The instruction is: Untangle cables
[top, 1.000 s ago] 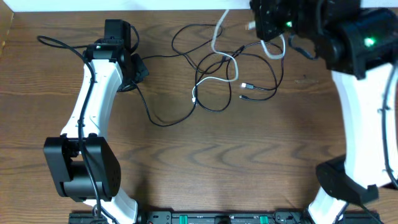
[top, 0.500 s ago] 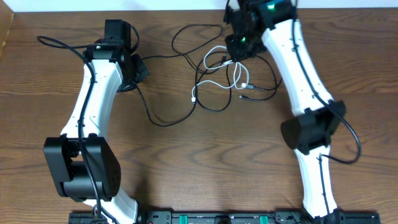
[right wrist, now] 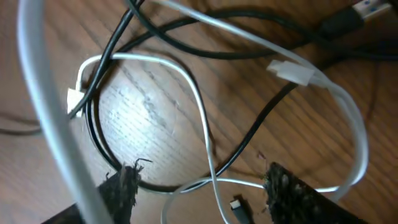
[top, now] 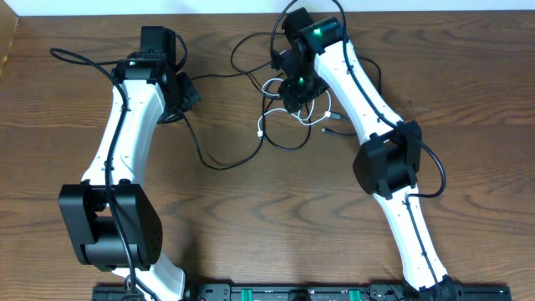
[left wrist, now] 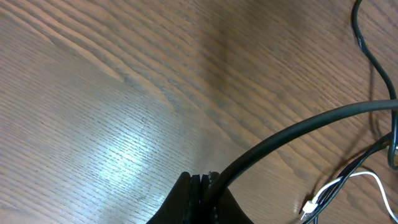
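Note:
The cables lie tangled (top: 292,113) at the back middle of the wooden table. My right gripper (top: 294,88) hovers right over the tangle, open. In the right wrist view its fingers (right wrist: 124,186) straddle crossing strands of the white cable (right wrist: 199,106) and a black cable (right wrist: 99,149); a blurred white strand passes close to the camera on the left. My left gripper (top: 182,94) sits at the back left, shut on a black cable (left wrist: 298,127) that leaves its tip (left wrist: 202,182) and runs off toward the tangle. A white plug (left wrist: 309,205) shows nearby.
The table's back edge (top: 209,10) runs just behind the tangle. The left arm's own black wire (top: 67,57) loops at the far left. A black rail (top: 292,293) and both arm bases stand along the front edge.
The right arm swung from the back right corner leftward and down onto the tangle, and its jaws opened. The white cable it held up now lies lower in the tangle. The left arm stayed still.

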